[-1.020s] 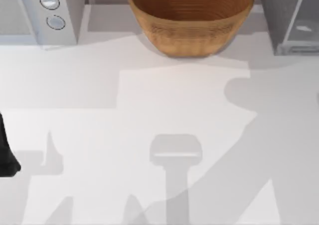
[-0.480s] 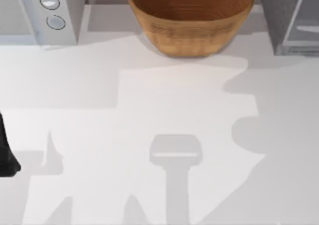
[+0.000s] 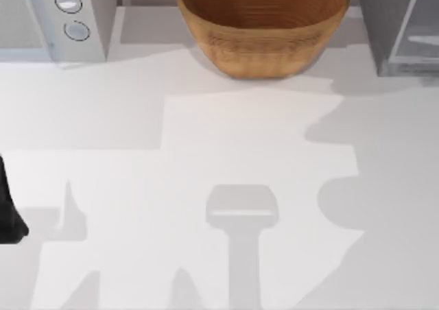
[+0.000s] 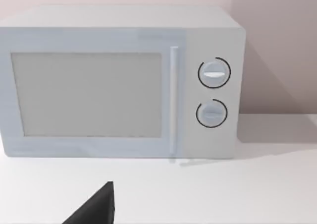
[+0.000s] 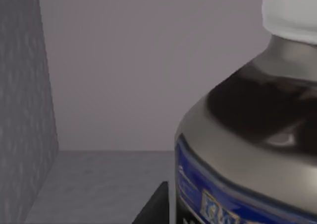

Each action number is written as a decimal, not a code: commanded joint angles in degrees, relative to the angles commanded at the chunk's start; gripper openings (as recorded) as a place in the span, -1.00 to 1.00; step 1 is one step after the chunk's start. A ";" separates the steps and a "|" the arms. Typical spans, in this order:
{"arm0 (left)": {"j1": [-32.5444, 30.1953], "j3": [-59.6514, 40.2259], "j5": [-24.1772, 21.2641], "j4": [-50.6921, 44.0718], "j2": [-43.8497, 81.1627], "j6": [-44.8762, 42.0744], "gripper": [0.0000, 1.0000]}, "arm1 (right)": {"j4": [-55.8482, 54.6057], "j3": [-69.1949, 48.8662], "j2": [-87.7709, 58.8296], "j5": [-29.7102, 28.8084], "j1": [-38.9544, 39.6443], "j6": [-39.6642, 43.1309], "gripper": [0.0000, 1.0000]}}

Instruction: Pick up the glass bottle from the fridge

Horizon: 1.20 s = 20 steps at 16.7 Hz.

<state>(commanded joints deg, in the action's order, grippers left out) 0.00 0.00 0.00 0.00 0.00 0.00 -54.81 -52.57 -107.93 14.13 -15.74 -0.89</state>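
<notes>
Glass, dark and glossy, with a blue label and a pale cap: the bottle (image 5: pixel 247 135) is standing upright inside the fridge (image 3: pixel 401 29), on its grey floor, close before my right wrist camera. I am judging the step in hand to be the reach into the fridge toward the bottle. The fridge is sitting at the table's (image 3: pixel 206 152) far right corner, just beside the woven bowl (image 3: pixel 264 25), which separates it from the white microwave (image 4: pixel 119 80). A dark tip of my right gripper (image 5: pixel 153 206) is showing near the bottle's base; I cannot tell whether its fingers are apart or together. To do this well, I am judging that the fingers should straddle the bottle's body below the shoulder, level with the fridge floor, clear of the grey side wall. My left arm (image 3: pixel 8 210) is resting parked, facing the microwave.
</notes>
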 joint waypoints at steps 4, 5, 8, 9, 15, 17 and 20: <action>0.00 0.00 0.00 0.00 0.00 0.00 1.00 | 2.97 2.84 5.14 -0.82 0.97 0.21 -1.00; 0.00 0.00 0.00 0.00 0.00 0.00 1.00 | 4.42 4.22 7.85 -1.24 1.40 0.29 -1.00; 0.00 0.00 0.00 0.00 0.00 0.00 1.00 | 10.19 9.75 19.41 -2.85 3.04 0.50 -1.00; 0.00 0.00 0.00 0.00 0.00 0.00 1.00 | 12.60 12.06 24.40 -3.48 3.70 0.55 -1.00; 0.00 0.00 0.00 0.00 0.00 0.00 1.00 | 30.36 29.14 62.65 -7.79 8.40 0.55 -1.00; 0.00 0.00 0.00 0.00 0.00 0.00 1.00 | 36.58 35.12 75.70 -9.29 10.11 0.55 -1.00; 0.00 0.00 0.00 0.00 0.00 0.00 1.00 | 44.92 43.12 91.55 -11.40 12.55 0.62 -1.00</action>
<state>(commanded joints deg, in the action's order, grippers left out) 0.00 0.00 0.00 0.00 0.00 0.00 -9.89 -9.44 -16.38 2.73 -3.19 -0.27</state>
